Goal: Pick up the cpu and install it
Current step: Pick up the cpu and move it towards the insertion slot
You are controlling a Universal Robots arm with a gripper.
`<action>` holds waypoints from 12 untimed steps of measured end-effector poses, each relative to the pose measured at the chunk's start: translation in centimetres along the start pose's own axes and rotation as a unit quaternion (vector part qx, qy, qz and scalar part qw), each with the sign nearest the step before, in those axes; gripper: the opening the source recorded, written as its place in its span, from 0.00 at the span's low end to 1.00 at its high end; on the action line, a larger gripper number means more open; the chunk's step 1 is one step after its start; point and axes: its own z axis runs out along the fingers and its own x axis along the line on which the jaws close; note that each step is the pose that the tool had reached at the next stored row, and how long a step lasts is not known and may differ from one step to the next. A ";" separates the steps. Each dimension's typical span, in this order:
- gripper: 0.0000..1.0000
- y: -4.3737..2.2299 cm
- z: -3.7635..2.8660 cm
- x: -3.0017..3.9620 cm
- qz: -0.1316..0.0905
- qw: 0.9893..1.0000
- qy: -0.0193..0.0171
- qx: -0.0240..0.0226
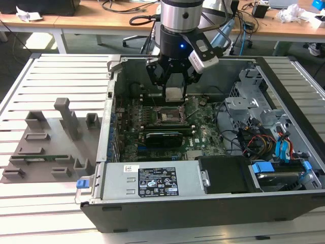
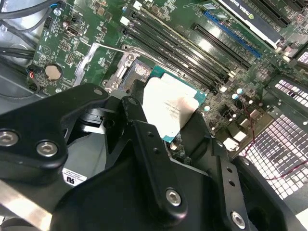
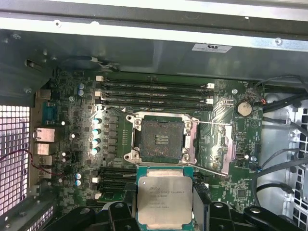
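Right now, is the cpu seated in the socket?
No, the tool holds the cpu short of the bare socket.

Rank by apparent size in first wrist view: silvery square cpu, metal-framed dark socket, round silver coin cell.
Top, tied: metal-framed dark socket and silvery square cpu look alike; cpu sits nearer the camera, so unranked.
Smallest: round silver coin cell.

Pale slatted bench (image 1: 45, 203) spans the exterior view. Open computer case (image 1: 203, 211) sits on it, centre to right of frame. Grey fixture plate (image 1: 51, 140) with upright holders lies flat at left, just beside case.
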 end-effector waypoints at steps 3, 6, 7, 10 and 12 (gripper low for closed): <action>0.55 0.02 0.26 0.00 0.000 1.000 0.000 0.000; 0.55 0.03 0.47 0.00 0.000 1.000 0.000 0.000; 0.55 0.04 0.59 0.00 0.000 1.000 0.000 0.000; 0.55 0.06 0.83 0.01 0.000 1.000 0.000 0.000; 0.55 0.06 1.00 0.01 0.000 1.000 0.000 0.000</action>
